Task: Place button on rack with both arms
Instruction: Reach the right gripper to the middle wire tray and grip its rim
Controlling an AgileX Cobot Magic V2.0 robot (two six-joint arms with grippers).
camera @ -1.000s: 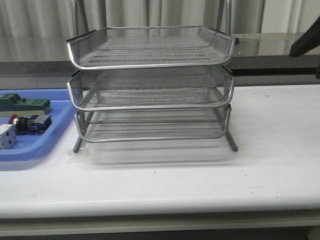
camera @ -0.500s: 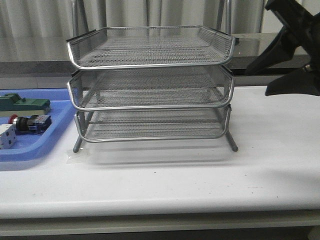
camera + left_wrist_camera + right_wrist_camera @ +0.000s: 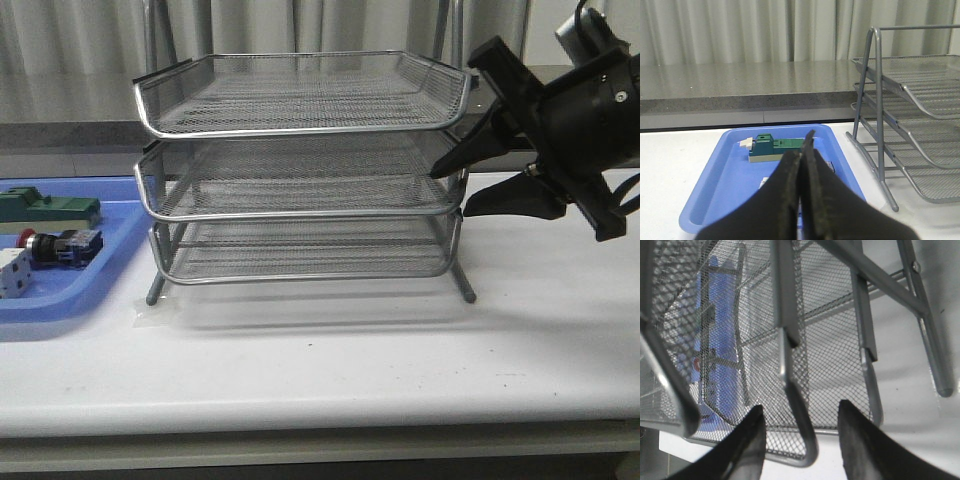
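The white desk [image 3: 330,370] carries a silver three-tier wire-mesh rack [image 3: 300,165] and, just beside it, a shallow blue plastic tray [image 3: 60,295]. The right arm's black fingers [image 3: 470,180] are half open, empty, close to the rack's right edge. The left arm's fingers [image 3: 801,165] are pressed together, holding nothing, above the tray. The small red-headed push-button with black body [image 3: 62,245] lies on its side in the tray: probably light, rigid and smooth, best gripped across the blocky body.

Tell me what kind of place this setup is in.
Probably a lab or test bench: a white table holds a wire-mesh letter rack and a blue parts tray, with curtains behind.
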